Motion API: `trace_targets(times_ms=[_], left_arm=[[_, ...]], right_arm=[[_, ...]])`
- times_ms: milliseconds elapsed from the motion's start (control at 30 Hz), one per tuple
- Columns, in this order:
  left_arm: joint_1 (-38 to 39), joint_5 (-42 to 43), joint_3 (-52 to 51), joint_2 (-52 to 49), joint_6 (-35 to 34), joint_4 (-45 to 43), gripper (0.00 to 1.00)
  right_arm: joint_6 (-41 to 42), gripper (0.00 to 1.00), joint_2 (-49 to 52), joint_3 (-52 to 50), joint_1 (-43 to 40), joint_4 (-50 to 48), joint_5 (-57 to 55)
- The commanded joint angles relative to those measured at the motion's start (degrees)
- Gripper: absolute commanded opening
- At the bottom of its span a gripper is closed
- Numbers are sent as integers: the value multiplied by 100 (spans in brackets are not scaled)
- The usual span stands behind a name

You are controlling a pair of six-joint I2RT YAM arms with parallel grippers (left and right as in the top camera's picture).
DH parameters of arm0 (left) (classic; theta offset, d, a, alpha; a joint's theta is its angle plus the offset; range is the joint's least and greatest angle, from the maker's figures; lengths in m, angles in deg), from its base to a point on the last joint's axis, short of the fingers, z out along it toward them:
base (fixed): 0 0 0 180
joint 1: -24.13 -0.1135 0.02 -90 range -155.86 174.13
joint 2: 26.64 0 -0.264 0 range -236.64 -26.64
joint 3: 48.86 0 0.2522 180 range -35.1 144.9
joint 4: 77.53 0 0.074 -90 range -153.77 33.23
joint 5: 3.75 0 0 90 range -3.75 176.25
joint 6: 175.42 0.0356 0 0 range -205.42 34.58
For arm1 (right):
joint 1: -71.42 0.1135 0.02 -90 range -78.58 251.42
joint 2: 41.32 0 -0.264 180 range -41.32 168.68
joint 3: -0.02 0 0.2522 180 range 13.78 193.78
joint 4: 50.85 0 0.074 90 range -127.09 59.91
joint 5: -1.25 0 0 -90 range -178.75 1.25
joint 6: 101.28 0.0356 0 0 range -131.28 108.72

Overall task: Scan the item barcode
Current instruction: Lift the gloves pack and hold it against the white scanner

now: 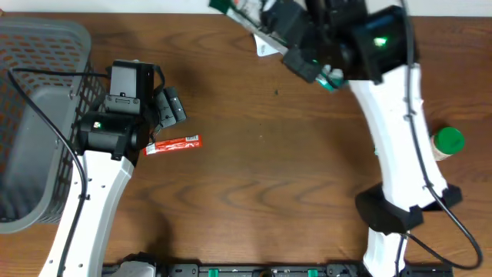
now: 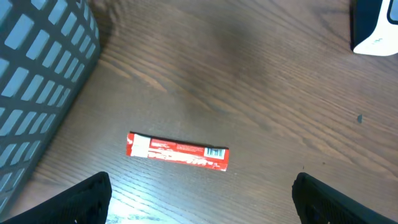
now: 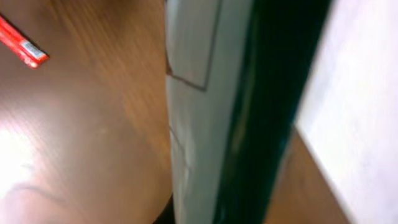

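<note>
Slippage is the nearest worry. The left gripper (image 2: 202, 205) hangs spread wide and empty over the thin red foil packet (image 2: 178, 151). The packet lies flat on the brown wooden table (image 2: 261, 81), near the grey plastic lattice basket (image 2: 37, 74). Something that flat gives the jaws little to bite, so they may scrape the wood and close on nothing, or nudge the packet against the basket wall. Its printed barcode (image 2: 216, 152) sits at one end, face up, and a pinch there would likely cover it. Farther off, at the table's far edge, the right gripper (image 1: 269, 35) is clenched, with a white-and-green object (image 1: 246, 14) at its tips. Whether it grips that object I cannot tell. The two arms are well apart, so the packet could twist or drop while being carried across.
</note>
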Motion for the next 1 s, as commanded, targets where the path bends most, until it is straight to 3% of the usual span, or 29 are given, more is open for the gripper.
trace_targets(times_ms=[0,200,367,767,967], left_arm=[[-13,-74,72,11,76,-4,93],[-13,-74,72,11,76,-4,93],[-13,-74,72,11,76,-4,93],[-13,-74,72,11,76,-4,93],[-13,-74,72,11,76,-4,93]], right_arm=[[-1106,1,503,101,221,-236,-234],[-2074,2,1237,101,374,-1016,-1038],[-2686,1,1897,101,382,-2417,-1646],[-4022,1,3303,101,361,-5893,-2011],[-4345,1,3816,101,260,-6817,-1893]])
